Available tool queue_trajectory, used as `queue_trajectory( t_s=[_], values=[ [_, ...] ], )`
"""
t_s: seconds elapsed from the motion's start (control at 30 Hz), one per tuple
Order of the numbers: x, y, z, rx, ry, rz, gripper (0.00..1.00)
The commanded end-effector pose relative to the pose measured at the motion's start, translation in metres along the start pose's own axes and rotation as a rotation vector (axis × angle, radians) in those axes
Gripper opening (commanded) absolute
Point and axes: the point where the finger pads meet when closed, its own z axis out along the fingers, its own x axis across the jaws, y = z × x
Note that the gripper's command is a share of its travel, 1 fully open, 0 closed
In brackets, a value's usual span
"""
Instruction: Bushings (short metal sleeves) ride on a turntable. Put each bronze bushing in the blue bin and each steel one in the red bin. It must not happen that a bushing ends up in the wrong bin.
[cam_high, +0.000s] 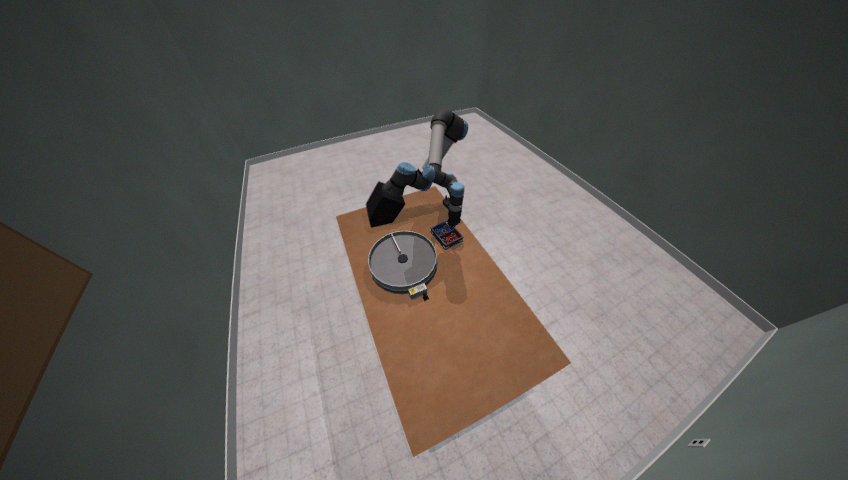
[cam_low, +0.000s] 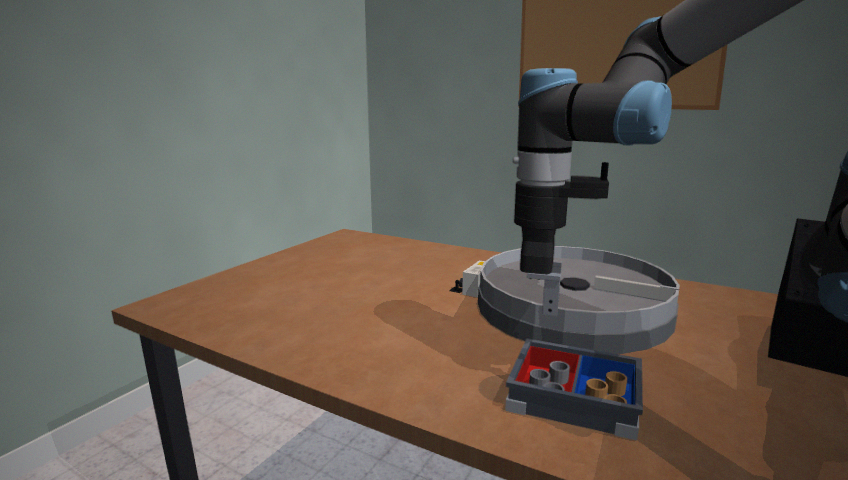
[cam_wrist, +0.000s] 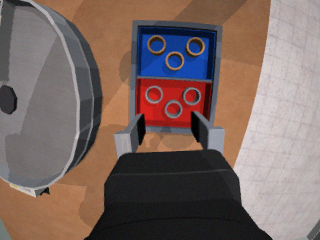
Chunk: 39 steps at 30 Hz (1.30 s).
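My gripper (cam_wrist: 167, 122) (cam_low: 550, 306) (cam_high: 453, 221) is open and empty, hanging well above the red bin (cam_wrist: 142, 108) (cam_low: 531, 358). Three steel bushings (cam_wrist: 174, 110) (cam_low: 559, 369) stand in the red bin. Three bronze bushings (cam_wrist: 175, 60) (cam_low: 615, 381) stand in the blue bin (cam_wrist: 204, 68) (cam_low: 592, 364) beside it. Both bins are halves of one grey tray (cam_high: 446, 233) next to the turntable (cam_wrist: 83, 94) (cam_low: 571, 333) (cam_high: 380, 279). I see no bushing on the turntable's grey disc.
The tray and turntable stand on a brown table (cam_low: 297, 309) (cam_high: 464, 356). A small control box (cam_low: 473, 274) (cam_high: 417, 290) sits at the turntable's far side. The arm's black base (cam_low: 803, 297) (cam_high: 383, 205) stands at the table's end.
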Motion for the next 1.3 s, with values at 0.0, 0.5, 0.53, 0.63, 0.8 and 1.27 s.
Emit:
queue_trajectory(
  t_s=[0.0,0.5,0.53,0.63,0.8,1.27],
  values=[
    [-0.002,-0.021,-0.012,-0.001,0.0,-0.001,1.0],
    [-0.004,-0.051,-0.027,-0.001,0.0,-0.001,1.0],
    [-0.004,-0.051,-0.027,-0.001,0.0,-0.001,1.0],
    [-0.004,-0.051,-0.027,-0.001,0.0,-0.001,1.0],
    [-0.004,-0.051,-0.027,-0.001,0.0,0.0,1.0],
    [-0.004,-0.051,-0.027,-0.001,0.0,0.0,1.0]
  ],
)
